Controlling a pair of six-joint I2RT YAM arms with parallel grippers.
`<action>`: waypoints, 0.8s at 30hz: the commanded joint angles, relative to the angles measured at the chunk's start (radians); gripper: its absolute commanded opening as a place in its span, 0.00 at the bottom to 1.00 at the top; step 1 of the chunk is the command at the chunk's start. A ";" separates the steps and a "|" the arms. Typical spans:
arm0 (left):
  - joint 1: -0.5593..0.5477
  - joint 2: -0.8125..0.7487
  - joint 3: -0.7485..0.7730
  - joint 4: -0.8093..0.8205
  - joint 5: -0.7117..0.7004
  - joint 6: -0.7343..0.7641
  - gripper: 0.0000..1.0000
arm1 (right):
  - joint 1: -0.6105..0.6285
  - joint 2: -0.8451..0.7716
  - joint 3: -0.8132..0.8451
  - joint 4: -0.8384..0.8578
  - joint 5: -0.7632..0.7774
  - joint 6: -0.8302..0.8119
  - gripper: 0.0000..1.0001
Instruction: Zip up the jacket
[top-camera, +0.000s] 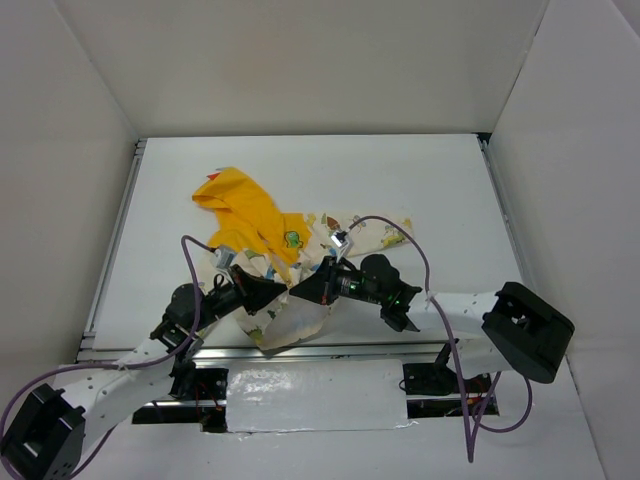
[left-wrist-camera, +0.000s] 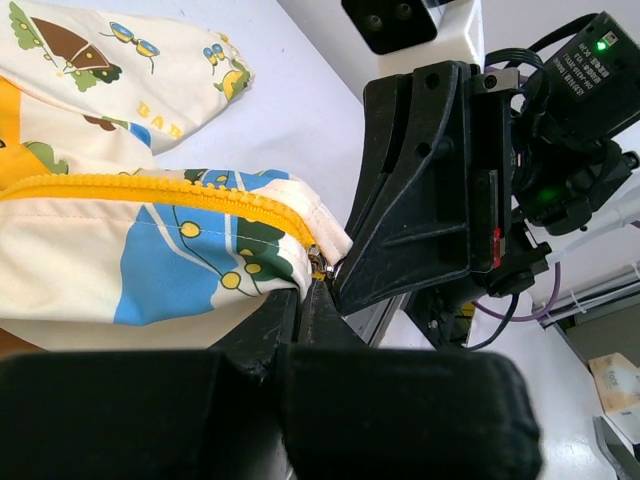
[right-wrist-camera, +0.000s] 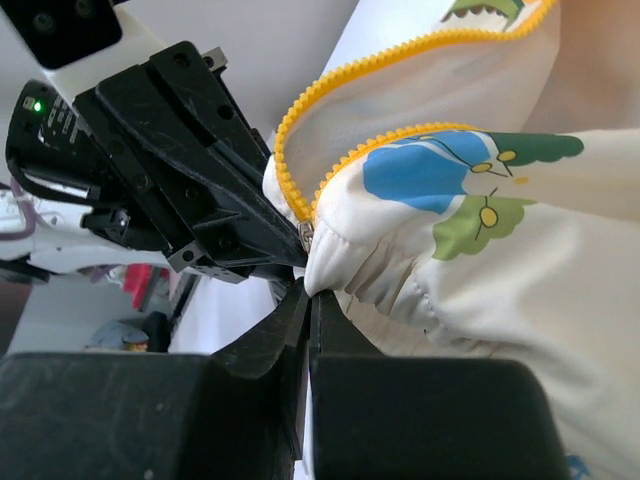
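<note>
Jacket (top-camera: 285, 232): on the bench (top-camera: 420, 180), near its front edge – yellow hood (top-camera: 235, 200) toward the back, left of centre.
Left gripper (left-wrist-camera: 308, 295): closed on the hem (left-wrist-camera: 318, 232) at the zip's (left-wrist-camera: 150, 186) lower end.
Right gripper (right-wrist-camera: 305, 295): closed on the hem opposite – tips nearly touching.

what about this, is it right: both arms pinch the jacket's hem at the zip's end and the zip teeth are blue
One thing is wrong: the zip teeth are yellow, not blue, as the right wrist view shows. The left fingers and right fingers do pinch the hem of the jacket at the zip's end.
</note>
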 joint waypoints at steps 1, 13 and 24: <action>-0.001 -0.021 0.024 0.067 0.005 0.029 0.00 | 0.017 -0.048 0.048 -0.129 0.036 0.084 0.00; -0.001 -0.035 0.026 0.032 0.014 0.052 0.00 | 0.023 -0.108 0.268 -0.569 0.028 0.228 0.09; -0.001 -0.047 0.015 0.029 0.019 0.052 0.00 | 0.062 -0.091 0.388 -0.761 0.148 0.328 0.04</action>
